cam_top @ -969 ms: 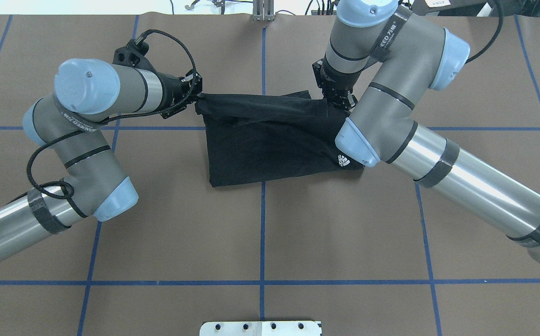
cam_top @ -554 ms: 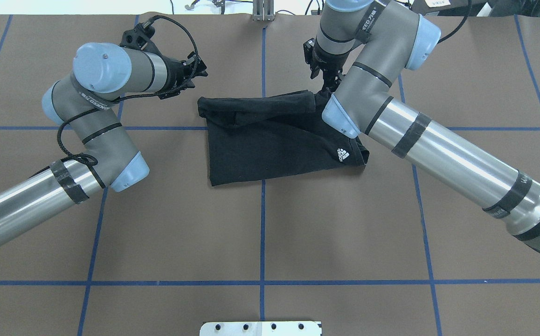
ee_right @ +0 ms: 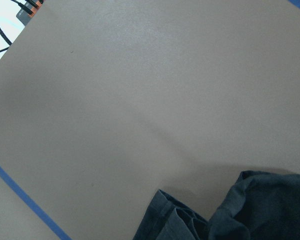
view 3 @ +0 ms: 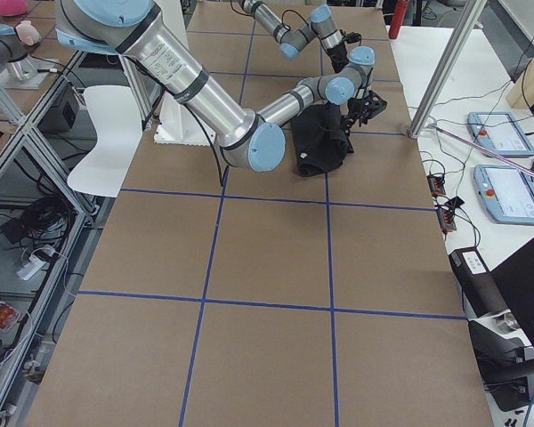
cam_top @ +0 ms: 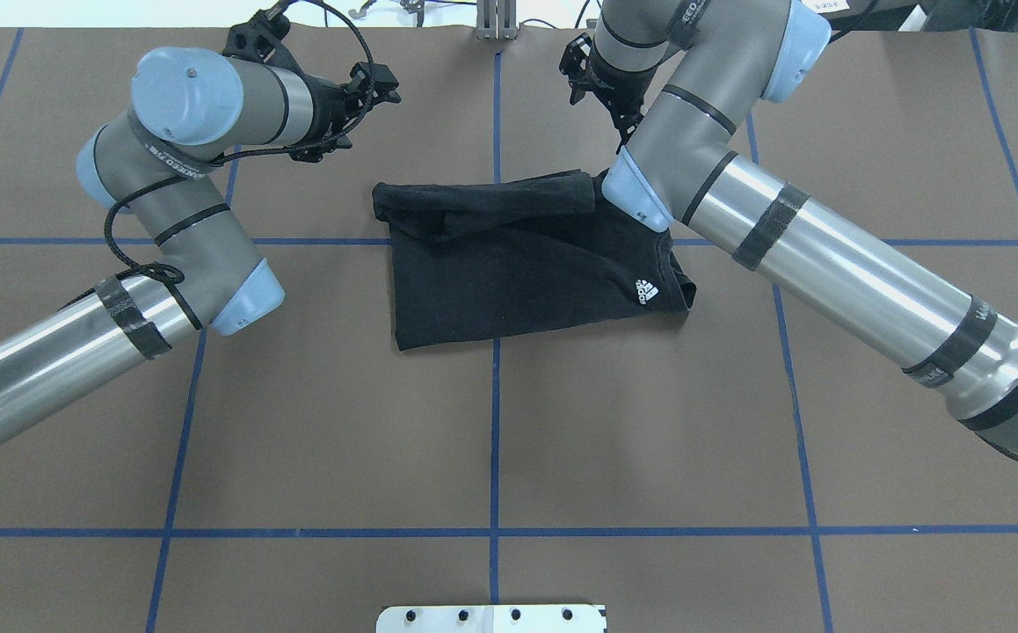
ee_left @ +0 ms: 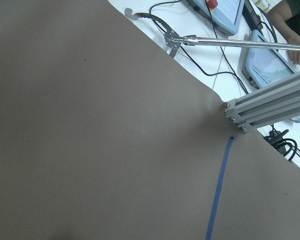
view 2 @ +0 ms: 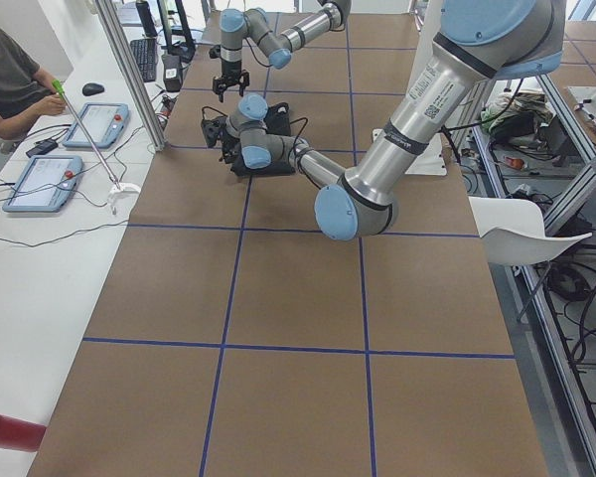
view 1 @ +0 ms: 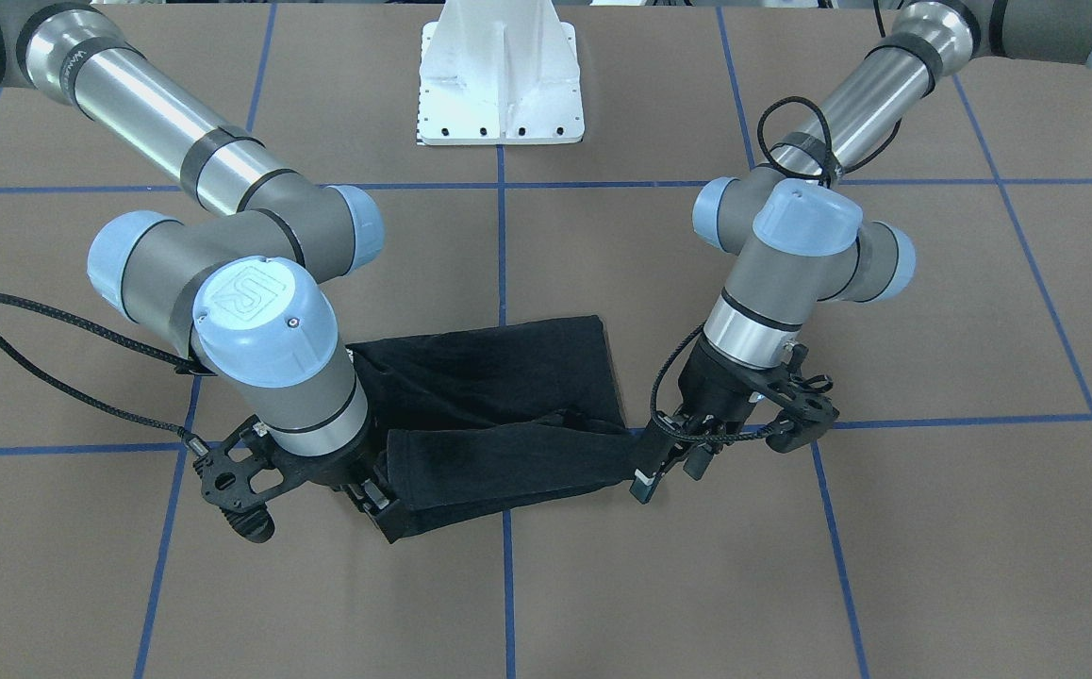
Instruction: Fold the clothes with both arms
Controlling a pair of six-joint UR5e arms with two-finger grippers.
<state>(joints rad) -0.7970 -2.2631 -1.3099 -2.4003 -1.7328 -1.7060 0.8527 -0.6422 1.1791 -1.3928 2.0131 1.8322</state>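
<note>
The black T-shirt (cam_top: 509,281) lies folded on the brown table beyond its middle, with a rolled fold along its far edge and the small white logo (cam_top: 646,292) facing up at the right. Its chest graphic is hidden. It also shows in the front view (view 1: 489,377) and at the bottom of the right wrist view (ee_right: 270,205). My left gripper (cam_top: 375,110) is open and empty, lifted beyond the shirt's far left corner (view 1: 667,471). My right gripper (cam_top: 619,132) is open and empty above the far right corner (view 1: 372,498), partly hidden by its own arm.
The white pedestal base (view 1: 499,85) stands on the robot's side of the table. An aluminium post (cam_top: 496,22) stands at the far edge, also in the left wrist view (ee_left: 270,102). An operator (view 2: 10,79) sits with tablets beyond that edge. Blue tape lines grid the table.
Both grippers have let go of the shirt's far edge and moved away toward the far side. The shirt has settled flat with its folded far edge.
</note>
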